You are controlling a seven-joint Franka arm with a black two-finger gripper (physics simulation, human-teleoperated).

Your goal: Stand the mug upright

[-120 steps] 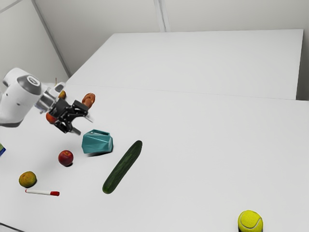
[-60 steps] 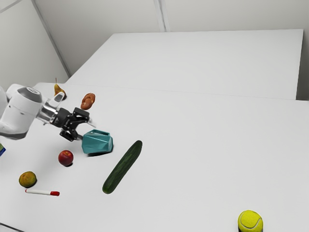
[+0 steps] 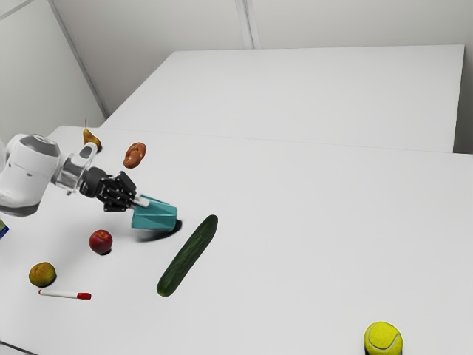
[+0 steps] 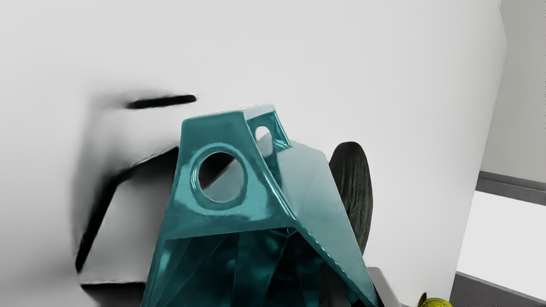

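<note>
One teal mug [image 3: 157, 217] hangs sideways just above the bench [image 3: 295, 259], its wall pinched by the tool [image 3: 141, 201], and so narrow a hold might let it swivel and drop.

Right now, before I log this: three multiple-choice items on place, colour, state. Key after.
1. In the exterior view, what lies between the faceted teal mug and fuzzy yellow tennis ball?
A) long green cucumber
B) brown pear
C) round red fruit

2. Cap colour of the slim white marker?
A) blue
B) green
C) red

3. Mug's state?
A) upright, released
B) on its side, gripped
C) upside down, released

1 A: the cucumber crosses their line.
2 C: the cap end is red.
3 B: the black two-finger gripper pinches its wall; its mouth faces the gripper.
</note>
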